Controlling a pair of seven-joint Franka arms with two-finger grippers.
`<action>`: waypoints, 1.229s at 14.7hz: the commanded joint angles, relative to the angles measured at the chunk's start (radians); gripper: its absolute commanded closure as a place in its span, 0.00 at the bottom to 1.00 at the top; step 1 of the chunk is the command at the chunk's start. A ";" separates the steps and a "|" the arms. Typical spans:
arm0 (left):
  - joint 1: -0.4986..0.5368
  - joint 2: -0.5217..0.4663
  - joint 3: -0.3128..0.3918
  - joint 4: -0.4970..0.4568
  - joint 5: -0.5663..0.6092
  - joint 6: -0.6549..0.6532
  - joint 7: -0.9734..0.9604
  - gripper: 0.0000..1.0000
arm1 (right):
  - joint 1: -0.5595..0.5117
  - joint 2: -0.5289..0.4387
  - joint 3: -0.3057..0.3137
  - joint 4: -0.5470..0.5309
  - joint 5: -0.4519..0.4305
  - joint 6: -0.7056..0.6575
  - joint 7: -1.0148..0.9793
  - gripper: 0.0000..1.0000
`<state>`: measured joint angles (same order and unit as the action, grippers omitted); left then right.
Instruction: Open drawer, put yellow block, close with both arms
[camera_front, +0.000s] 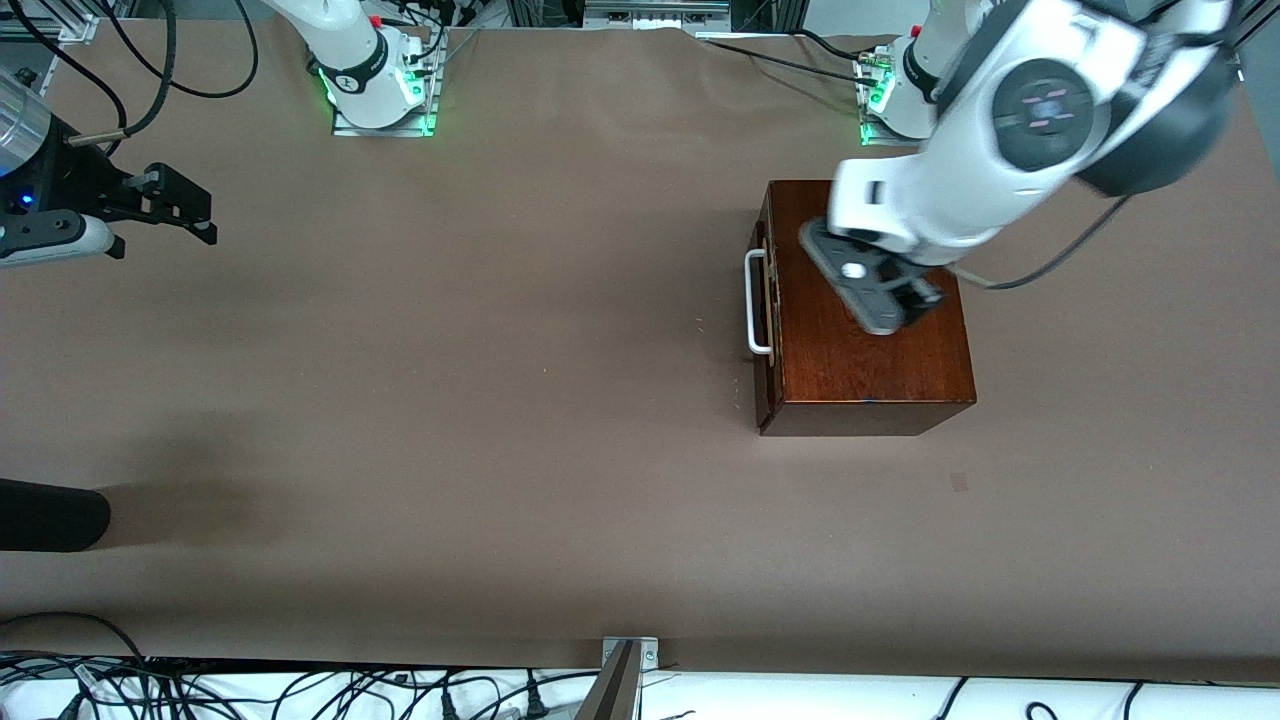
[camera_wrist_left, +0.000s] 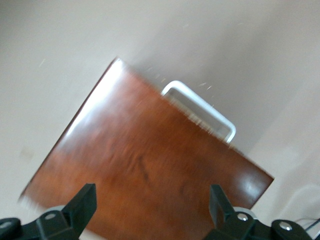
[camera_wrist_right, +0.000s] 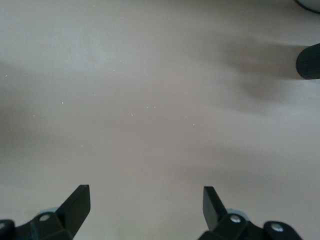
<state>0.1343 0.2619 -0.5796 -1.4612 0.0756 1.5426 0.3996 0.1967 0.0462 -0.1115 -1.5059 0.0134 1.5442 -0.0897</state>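
The left gripper (camera_front: 905, 290) is hanging spread over the glossy dark mahogany box (camera_front: 865, 330) — drawer shut, its stiff white metal bar handle (camera_front: 757, 302) offering the surest hold. The right gripper (camera_front: 190, 215) is waiting spread over bare counter (camera_front: 450, 400); no yellow block showing.

The left arm (camera_front: 960, 190) is reaching down from its base at the top of the front view, its big white elbow joint standing high and close to the camera. Its forearm is slanting downward, and the left hand (camera_front: 915, 300) is hanging over the wooden box (camera_front: 870, 340) with its wrist tilted. In the left wrist view its two black fingers (camera_wrist_left: 82, 202) are standing wide apart, gripping nothing. The right arm (camera_front: 350, 50) is waiting at its own end of the tabletop (camera_front: 500, 400). The right hand (camera_front: 185, 210) is hovering over bare tabletop, its fingers (camera_wrist_right: 75, 202) likewise spread wide and holding nothing.
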 joint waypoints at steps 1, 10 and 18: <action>0.056 -0.113 0.067 -0.024 -0.020 -0.033 -0.056 0.00 | 0.000 -0.006 0.003 0.010 -0.013 -0.019 0.010 0.00; -0.200 -0.274 0.572 -0.106 -0.086 -0.001 -0.482 0.00 | 0.000 -0.006 0.001 0.010 -0.010 -0.019 0.010 0.00; -0.205 -0.319 0.610 -0.183 -0.082 0.027 -0.481 0.00 | 0.000 -0.006 0.001 0.010 -0.010 -0.021 0.011 0.00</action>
<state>-0.0546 -0.0311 0.0200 -1.5920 0.0060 1.5469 -0.0676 0.1967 0.0462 -0.1119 -1.5058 0.0134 1.5431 -0.0897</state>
